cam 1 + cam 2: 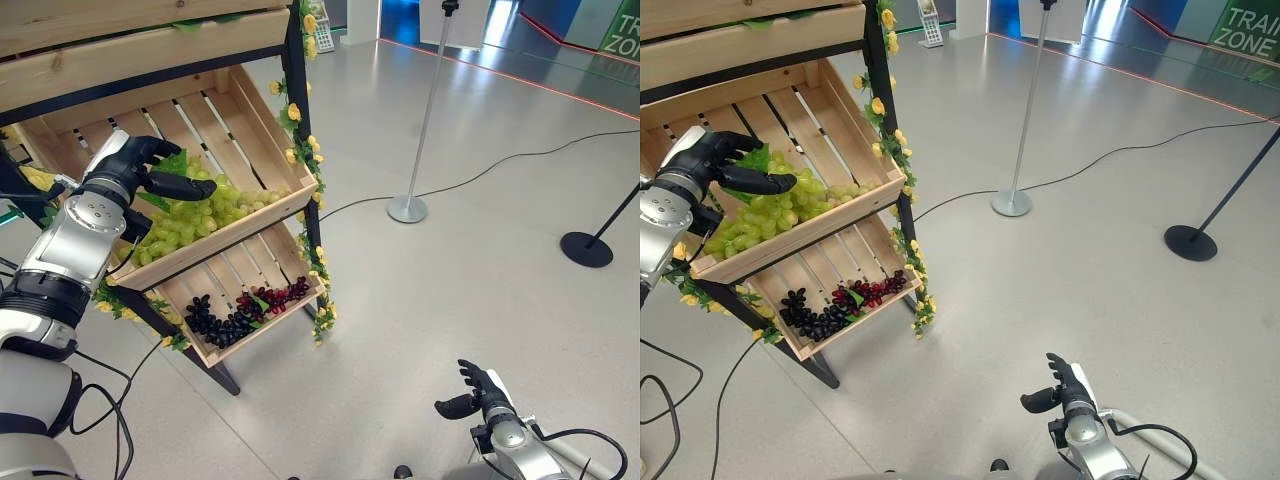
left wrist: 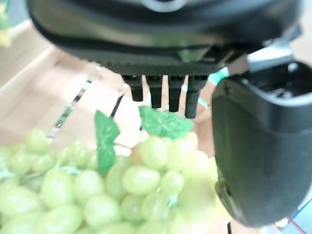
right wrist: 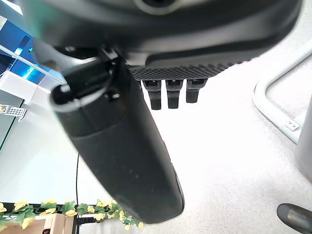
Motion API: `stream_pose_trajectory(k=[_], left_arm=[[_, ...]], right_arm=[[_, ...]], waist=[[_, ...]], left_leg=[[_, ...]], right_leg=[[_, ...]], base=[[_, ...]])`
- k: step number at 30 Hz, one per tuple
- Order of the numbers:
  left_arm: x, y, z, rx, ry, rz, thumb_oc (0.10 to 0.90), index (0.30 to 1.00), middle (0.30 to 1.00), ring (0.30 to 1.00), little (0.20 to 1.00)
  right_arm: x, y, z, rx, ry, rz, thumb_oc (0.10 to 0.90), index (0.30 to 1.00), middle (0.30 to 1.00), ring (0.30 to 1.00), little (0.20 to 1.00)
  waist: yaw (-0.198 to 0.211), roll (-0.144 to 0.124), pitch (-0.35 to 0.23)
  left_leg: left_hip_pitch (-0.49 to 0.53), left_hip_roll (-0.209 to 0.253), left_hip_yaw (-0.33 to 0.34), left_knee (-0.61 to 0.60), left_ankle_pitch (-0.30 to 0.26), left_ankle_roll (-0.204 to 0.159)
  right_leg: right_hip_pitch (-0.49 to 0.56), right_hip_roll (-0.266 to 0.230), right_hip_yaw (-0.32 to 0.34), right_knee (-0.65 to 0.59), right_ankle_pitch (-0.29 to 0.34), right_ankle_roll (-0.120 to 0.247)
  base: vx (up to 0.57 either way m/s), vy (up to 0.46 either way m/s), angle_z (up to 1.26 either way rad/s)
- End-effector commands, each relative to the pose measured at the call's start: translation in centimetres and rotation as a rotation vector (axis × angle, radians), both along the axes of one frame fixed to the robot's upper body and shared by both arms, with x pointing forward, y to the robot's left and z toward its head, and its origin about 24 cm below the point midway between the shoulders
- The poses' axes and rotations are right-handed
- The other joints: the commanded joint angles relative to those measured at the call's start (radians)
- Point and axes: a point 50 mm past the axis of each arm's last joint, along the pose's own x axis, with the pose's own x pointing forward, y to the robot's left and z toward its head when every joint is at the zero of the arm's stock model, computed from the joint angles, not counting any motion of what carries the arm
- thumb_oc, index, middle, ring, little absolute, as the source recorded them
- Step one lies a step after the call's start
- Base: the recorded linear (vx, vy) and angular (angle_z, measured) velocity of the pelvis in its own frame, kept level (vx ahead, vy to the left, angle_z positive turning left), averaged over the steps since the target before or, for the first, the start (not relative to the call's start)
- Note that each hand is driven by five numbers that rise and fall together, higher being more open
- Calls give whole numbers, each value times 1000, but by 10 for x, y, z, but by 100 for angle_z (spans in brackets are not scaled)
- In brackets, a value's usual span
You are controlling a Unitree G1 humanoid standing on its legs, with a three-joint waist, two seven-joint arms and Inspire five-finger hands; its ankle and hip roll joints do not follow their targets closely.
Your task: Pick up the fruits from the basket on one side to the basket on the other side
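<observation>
A pile of green grapes (image 1: 205, 212) with green leaves fills the front of the upper slatted wooden crate (image 1: 235, 233) on a tilted shelf. My left hand (image 1: 135, 170) hovers right over the left part of the pile, fingers loosely bent, thumb (image 2: 263, 146) stretched out beside the grapes (image 2: 146, 185), nothing gripped. The lower crate (image 1: 262, 335) holds dark grapes (image 1: 215, 322) and a red bunch (image 1: 275, 297). My right hand (image 1: 482, 392) hangs low over the floor at the lower right, open and holding nothing.
The shelf's dark post carries a garland of yellow flowers (image 1: 305, 150). Another wooden crate (image 1: 130, 40) sits above. A stanchion pole with a round base (image 1: 407, 208) stands on the grey floor to the right; a black base (image 1: 586, 249) is farther right.
</observation>
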Motion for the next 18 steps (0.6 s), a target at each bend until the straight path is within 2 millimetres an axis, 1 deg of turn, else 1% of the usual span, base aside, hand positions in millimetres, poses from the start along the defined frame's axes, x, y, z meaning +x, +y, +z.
stream_pose_trajectory(k=[1, 4, 7, 11, 16, 18], left_arm=[[-1, -5, 78, 77, -328, 16, 800, 900, 900, 900, 900], [-1, -6, 76, 81, -332, 16, 800, 900, 900, 900, 900], [-3, -6, 79, 82, -362, 18, 800, 900, 900, 900, 900], [-4, -5, 80, 104, -398, 50, 800, 900, 900, 900, 900], [-7, 0, 81, 122, -453, 104, 800, 900, 900, 900, 900], [-8, -3, 84, 130, -484, 87, 800, 900, 900, 900, 900]], right_arm=[[33, -2, 32, -31, -176, 79, 800, 900, 900, 900, 900], [33, -2, 31, -32, -170, 80, 800, 900, 900, 900, 900], [32, -3, 31, -34, -162, 84, 800, 900, 900, 900, 900], [32, -2, 31, -31, -158, 96, 800, 900, 900, 900, 900], [31, -1, 31, -22, -154, 103, 800, 900, 900, 900, 900], [30, 0, 30, -22, -148, 107, 800, 900, 900, 900, 900]], waist=[[8, 8, -42], [8, 7, -42], [7, 6, -41], [6, 6, -41], [5, 4, -42], [5, 3, -42]], left_leg=[[38, -17, 38, 4, -79, 5], [38, -17, 38, 4, -79, 5], [40, -17, 40, 4, -80, 5], [41, -17, 38, 4, -80, 5], [41, -18, 36, 4, -81, 5], [41, -18, 37, 4, -82, 6]], right_leg=[[22, 12, -32, 2, -17, -6], [22, 12, -31, 2, -17, -6], [24, 12, -30, 2, -18, -6], [25, 12, -30, 2, -18, -8], [25, 12, -29, 2, -18, -8], [25, 12, -29, 2, -19, -8]], base=[[0, 0, 0], [0, 0, 0], [0, 0, 0], [0, 0, 0], [6, 0, 0], [0, 0, 0]])
